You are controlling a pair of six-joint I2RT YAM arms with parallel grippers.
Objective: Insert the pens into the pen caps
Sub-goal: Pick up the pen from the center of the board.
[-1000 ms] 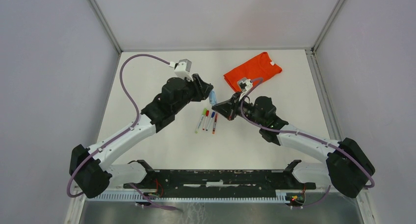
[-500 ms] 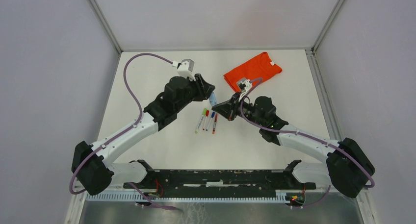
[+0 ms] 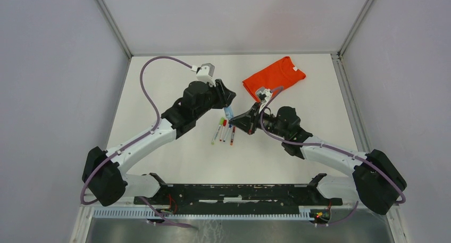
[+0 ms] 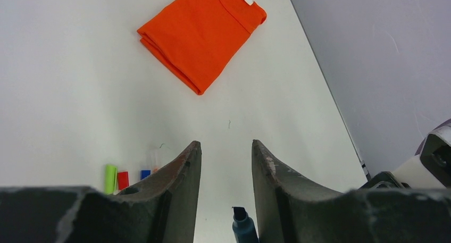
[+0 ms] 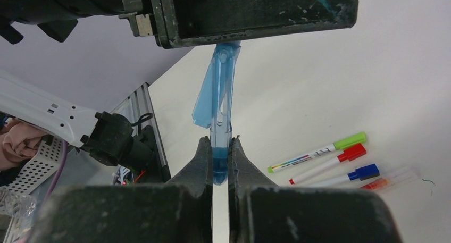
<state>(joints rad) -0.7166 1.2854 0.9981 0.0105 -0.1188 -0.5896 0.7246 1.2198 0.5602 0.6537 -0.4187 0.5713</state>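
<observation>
right gripper [image 5: 219,143]: closed tight on the blue pen [image 5: 219,167], with the low end of the barrel pinched between both fingers.
blue cap [image 5: 220,83]: translucent, with a clip-like fin down one side. It is seen over the pen above the pinch, closed end pointed away from the right gripper. It is judged to be on already, but seating depth cannot be told.
long axis: pen and cap are held off the table [image 3: 266,163] at mid-surface. The axis runs from the right gripper straight toward the left gripper [image 4: 226,144], which in the overhead view lies just to the far side of the right one.
left gripper: fingers are set part-way apart and nothing is seen pinched. The cap's dark end is seen low in the gap, closer to one finger; contact cannot be told.
nearer arm: the hold is with the right arm. The left is placed just beyond the cap end, on the same line.
next move (judged): if the cap needs seating, it would be pressed along that axis by the left. Any sideways offset could cock it on the barrel.
four pens [image 5: 330,164]: laid side by side just beside the grippers, toward the near edge. Green, red and blue ends are seen, plus one clear and orange end. All look capped.
orange shirt [image 4: 202,35]: folded, toward the far-right corner, well apart.
</observation>
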